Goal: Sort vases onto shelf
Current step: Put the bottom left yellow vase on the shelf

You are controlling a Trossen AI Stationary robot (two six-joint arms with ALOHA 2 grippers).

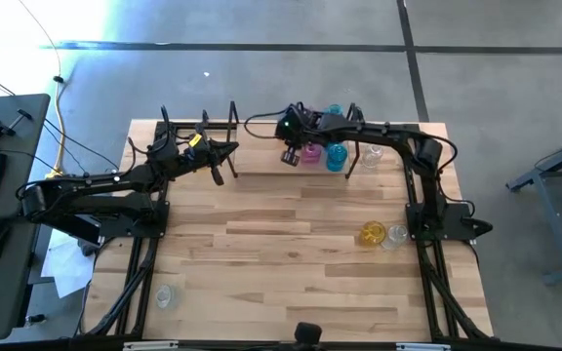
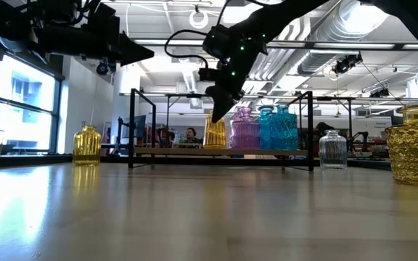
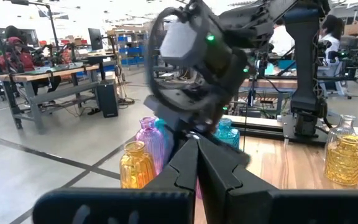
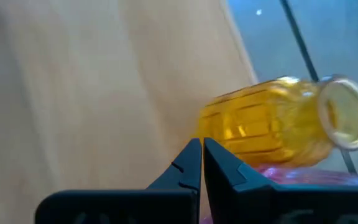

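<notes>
Tabletop [image 1: 291, 244]: sorting appears partly done. The shelf [image 1: 261, 174] along the far edge carries a row at its right half: an amber vase [image 2: 215, 133], a pink vase [image 2: 244, 129] and cyan vases [image 2: 277, 127]; its left half is bare. Vases left off the shelf:
- amber vase [image 1: 373, 234] and clear one [image 1: 395, 236] near the right arm base
- clear vase [image 1: 164, 295] at the front left

Right claw [image 1: 292, 156]: pressed together, empty, just above the shelved amber vase. Left claw [image 1: 219, 175]: pressed together, empty, waiting over the shelf's left half

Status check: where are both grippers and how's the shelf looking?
Right gripper shut, empty, above amber vase on shelf. Left gripper shut, idle near shelf's left end. Pink vase crowds the amber one.
</notes>
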